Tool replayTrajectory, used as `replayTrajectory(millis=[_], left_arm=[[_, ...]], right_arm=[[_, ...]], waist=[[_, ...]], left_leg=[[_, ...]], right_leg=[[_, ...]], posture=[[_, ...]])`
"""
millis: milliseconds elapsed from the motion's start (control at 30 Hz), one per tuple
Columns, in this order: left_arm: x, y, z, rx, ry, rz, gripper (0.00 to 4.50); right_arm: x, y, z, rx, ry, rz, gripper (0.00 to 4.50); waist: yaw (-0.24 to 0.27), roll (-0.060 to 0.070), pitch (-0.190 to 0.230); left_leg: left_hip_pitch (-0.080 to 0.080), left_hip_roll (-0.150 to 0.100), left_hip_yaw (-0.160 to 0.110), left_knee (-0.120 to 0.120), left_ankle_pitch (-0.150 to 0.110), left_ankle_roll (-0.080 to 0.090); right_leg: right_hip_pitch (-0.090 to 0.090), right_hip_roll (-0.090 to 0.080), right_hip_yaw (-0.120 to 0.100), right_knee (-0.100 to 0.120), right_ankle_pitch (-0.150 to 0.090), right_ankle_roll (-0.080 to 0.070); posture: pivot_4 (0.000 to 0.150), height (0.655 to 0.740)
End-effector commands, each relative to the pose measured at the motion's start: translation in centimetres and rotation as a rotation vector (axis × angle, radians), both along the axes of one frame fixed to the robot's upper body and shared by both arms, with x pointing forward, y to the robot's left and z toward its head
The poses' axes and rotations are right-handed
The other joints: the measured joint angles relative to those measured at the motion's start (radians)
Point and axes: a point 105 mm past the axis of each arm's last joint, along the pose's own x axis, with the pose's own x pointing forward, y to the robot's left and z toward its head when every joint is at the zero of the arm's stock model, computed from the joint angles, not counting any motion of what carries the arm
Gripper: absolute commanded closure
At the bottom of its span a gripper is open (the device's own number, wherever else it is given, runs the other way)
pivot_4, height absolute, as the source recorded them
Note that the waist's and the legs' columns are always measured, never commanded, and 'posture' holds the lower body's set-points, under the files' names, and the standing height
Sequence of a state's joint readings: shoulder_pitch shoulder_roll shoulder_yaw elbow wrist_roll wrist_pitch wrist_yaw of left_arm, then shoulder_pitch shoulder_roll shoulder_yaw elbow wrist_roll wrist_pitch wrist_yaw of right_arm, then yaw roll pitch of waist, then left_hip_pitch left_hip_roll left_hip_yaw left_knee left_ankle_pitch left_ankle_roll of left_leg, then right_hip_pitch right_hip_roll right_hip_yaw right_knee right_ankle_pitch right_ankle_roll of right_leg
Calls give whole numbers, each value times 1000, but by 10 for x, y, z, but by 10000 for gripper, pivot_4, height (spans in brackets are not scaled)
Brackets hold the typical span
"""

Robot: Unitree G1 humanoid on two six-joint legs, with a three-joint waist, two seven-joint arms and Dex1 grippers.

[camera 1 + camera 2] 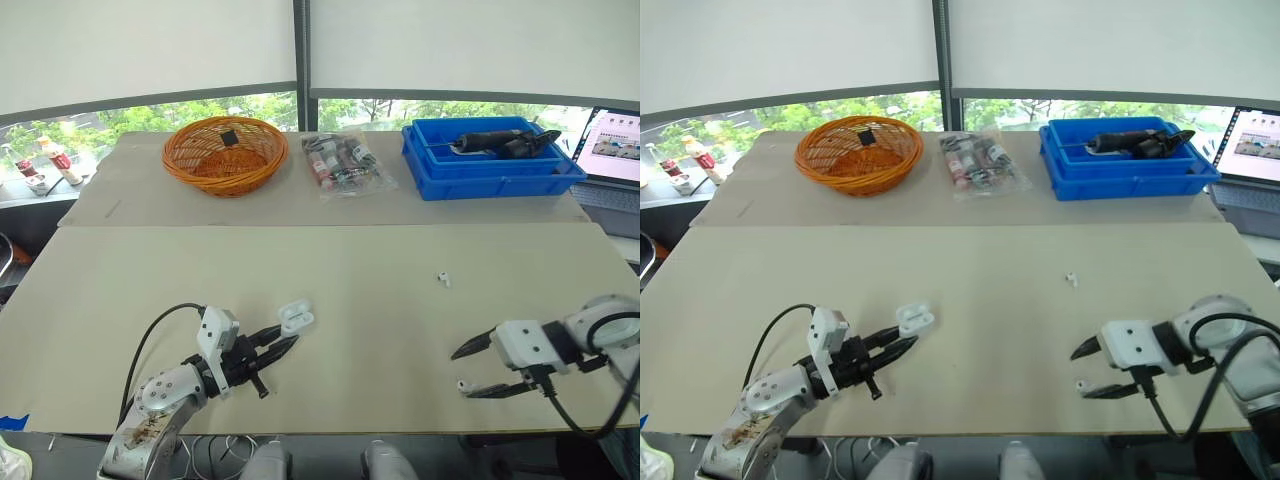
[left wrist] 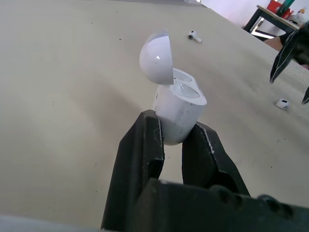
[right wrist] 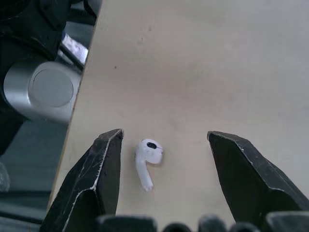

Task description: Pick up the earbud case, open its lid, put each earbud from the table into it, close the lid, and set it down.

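While the pale surface (image 1: 350,300) spreads wide under both arms, its far part carries the bigger things: a blue plastic crate (image 1: 490,178) with a dark tool (image 1: 495,142) in it lies well beyond the right hand (image 1: 460,372), and an orange wicker basket (image 1: 215,185) sits well beyond the left hand (image 1: 283,337). A clear bag of small packets (image 1: 345,165) lies between the crate and the basket. An open laptop (image 1: 620,150) stands past the crate, off to the right hand's outer side. The left hand is low over the near part of the surface, and its two black fingers are clamped on the lower body of the white earbud case (image 2: 178,113). The case sticks out past the fingertips, and its lid (image 2: 157,55) is tipped open above two empty sockets. The right hand hovers low near the front edge with its fingers spread wide apart. One white earbud (image 3: 147,159) lies on the surface between those fingers, touching neither, nearer one finger than the other. A second earbud (image 1: 443,278) lies on the surface further out, ahead of the right hand and well apart from it.
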State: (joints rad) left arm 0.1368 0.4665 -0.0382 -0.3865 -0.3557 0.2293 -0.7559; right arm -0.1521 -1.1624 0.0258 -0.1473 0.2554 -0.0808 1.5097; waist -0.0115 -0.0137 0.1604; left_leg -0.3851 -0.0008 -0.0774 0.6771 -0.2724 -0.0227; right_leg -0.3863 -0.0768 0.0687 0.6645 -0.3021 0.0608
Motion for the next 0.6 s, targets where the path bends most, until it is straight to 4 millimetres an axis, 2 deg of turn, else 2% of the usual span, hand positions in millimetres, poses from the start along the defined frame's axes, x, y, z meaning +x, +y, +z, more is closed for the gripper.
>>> replayTrajectory(millis=[33, 167, 433, 600], left_arm=[[-4, -6, 8, -21, -24, -19, 39927], [-5, -12, 6, -32, -14, -29, 39927], [-8, -15, 4, -31, -5, -38, 39927], [-8, -16, 4, -30, -3, -37, 39927]], right_arm=[[2, 2, 8, -215, -125, -54, 13799], [-15, 6, 0, -389, -72, -63, 13799], [-10, 21, -28, -417, -92, -44, 13799], [0, 18, -35, -444, -96, -44, 13799]], waist=[[0, 0, 0], [6, 0, 0], [1, 0, 0], [-3, -3, -1]], left_leg=[[0, 0, 0, 0, 0, 0], [-1, -1, 1, 0, 0, 0], [-1, -1, 3, 1, 0, 0], [0, 0, 2, 0, 0, 0]], right_leg=[[0, 0, 0, 0, 0, 0], [0, -1, 0, -1, 0, 0], [0, 0, 0, -1, 0, 0], [0, 0, 0, -1, 0, 0]], posture=[[1500, 7400], [1500, 7400], [1500, 7400], [1500, 7400]])
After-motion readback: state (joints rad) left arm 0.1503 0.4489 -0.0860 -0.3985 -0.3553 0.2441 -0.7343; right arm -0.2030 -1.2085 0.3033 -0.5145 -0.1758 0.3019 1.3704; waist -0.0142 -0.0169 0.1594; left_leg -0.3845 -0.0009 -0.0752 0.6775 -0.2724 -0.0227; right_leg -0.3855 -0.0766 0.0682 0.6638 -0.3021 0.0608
